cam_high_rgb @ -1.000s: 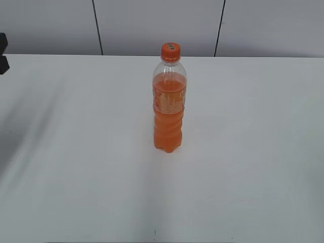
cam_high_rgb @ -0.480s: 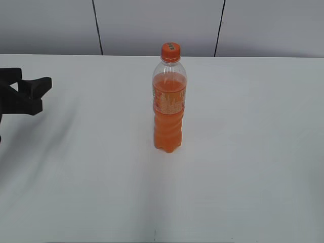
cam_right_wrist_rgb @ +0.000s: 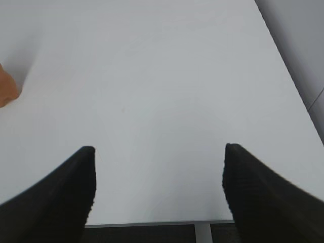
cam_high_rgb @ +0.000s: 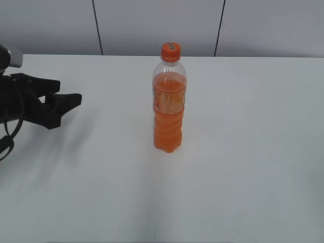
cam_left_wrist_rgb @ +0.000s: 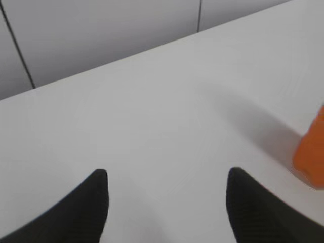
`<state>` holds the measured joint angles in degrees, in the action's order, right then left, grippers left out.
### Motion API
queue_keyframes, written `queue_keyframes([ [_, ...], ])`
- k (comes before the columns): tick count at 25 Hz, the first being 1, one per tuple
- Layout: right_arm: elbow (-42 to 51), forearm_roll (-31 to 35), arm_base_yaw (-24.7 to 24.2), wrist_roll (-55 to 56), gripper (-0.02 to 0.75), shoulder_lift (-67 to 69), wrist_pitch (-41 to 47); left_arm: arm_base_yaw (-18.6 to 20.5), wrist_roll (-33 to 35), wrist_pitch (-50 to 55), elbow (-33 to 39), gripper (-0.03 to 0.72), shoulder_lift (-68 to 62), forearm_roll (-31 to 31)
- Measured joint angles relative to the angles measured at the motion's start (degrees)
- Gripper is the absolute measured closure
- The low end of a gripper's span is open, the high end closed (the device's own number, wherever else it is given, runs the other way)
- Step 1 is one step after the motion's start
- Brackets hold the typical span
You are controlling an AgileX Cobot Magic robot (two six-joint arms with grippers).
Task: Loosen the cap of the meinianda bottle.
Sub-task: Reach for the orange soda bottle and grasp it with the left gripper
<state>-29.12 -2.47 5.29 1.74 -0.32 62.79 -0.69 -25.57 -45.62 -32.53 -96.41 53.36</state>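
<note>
The meinianda bottle [cam_high_rgb: 169, 109] stands upright at the middle of the white table, filled with orange drink, with an orange label band. Its small orange cap [cam_high_rgb: 170, 50] with a green-yellow mark sits on top. My left gripper [cam_high_rgb: 65, 104] is open and empty at the left of the table, well apart from the bottle. In the left wrist view its jaws [cam_left_wrist_rgb: 167, 177] are spread, and a bit of the bottle [cam_left_wrist_rgb: 311, 157] shows at the right edge. My right gripper [cam_right_wrist_rgb: 158, 152] is open and empty; it is outside the exterior view. An orange bit of the bottle [cam_right_wrist_rgb: 6, 88] shows at that view's left edge.
The white table [cam_high_rgb: 243, 152] runs back to a grey panelled wall [cam_high_rgb: 152, 25]. The right wrist view shows the table's near edge [cam_right_wrist_rgb: 152, 223] just under the jaws and its right edge [cam_right_wrist_rgb: 288, 76].
My left gripper has come in from the left edge and moved right toward the bottle. The bottle has not moved.
</note>
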Motion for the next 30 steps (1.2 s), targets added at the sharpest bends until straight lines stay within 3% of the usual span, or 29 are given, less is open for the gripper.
queue_keyframes([
  [6, 0.00, 0.00, 0.00, 0.00, 0.152, 0.00, 0.00, 0.02, -5.19, -3.66, -3.99, 0.237, -4.26, 14.20],
  [17, 0.00, 0.00, 0.00, 0.00, 0.152, 0.00, 0.00, -0.03, -9.35, -11.93, -10.03, 0.197, -11.95, 24.51],
  [21, 0.00, 0.00, 0.00, 0.00, 0.152, 0.00, 0.00, -1.02, -8.38, -11.87, -10.21, 0.176, -12.67, 25.89],
  [30, 0.00, 0.00, 0.00, 0.00, 0.152, 0.00, 0.00, -7.43, -7.00, -10.88, -12.92, 0.167, -17.01, 25.93],
])
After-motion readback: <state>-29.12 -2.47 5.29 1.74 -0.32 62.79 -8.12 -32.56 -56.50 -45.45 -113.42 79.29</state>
